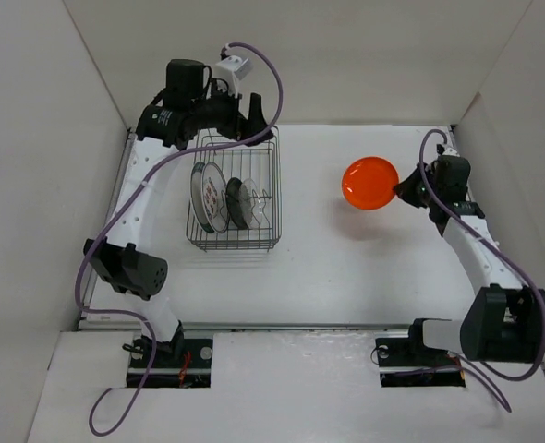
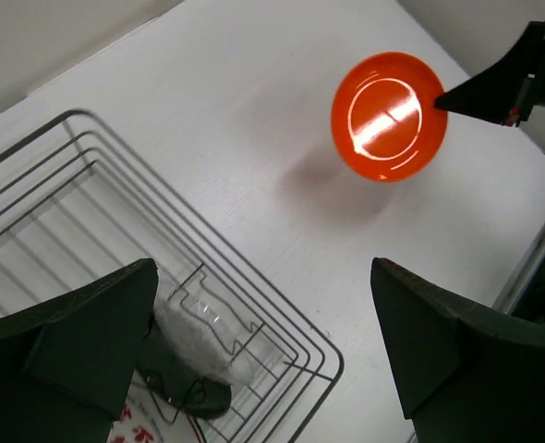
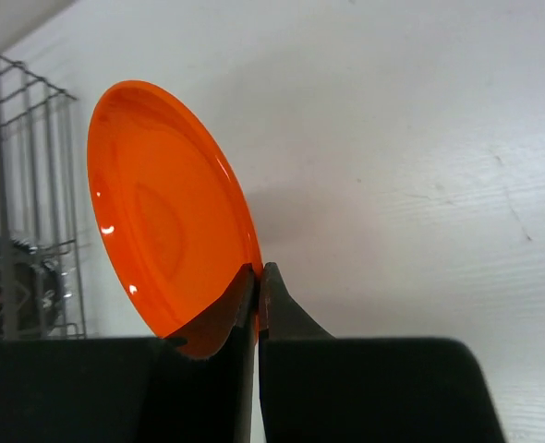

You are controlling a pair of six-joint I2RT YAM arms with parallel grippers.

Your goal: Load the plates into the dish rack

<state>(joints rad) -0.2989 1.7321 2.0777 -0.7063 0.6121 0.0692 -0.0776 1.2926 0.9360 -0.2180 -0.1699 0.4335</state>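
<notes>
Your right gripper is shut tight on the bright orange plate, its two fingers pinching the rim with no gap between them; in the right wrist view the grip sits at about 5 o'clock on the plate. From above, the plate hangs clear of the table toward 2 o'clock from the table's middle, tilted only slightly, with its shadow on the white surface just below it. The dish rack stands well apart from it, toward 10 o'clock. Several plates stand upright between the tines: a white one with a dark patterned rim at the 9 o'clock side, then a glossy black one, then a clear glass one toward 3 o'clock. Your left gripper hovers over the rack's 12 o'clock edge, its jaws spread wide and holding nothing; its wrist view looks past both fingers onto the rack wires and the orange plate beyond.
</notes>
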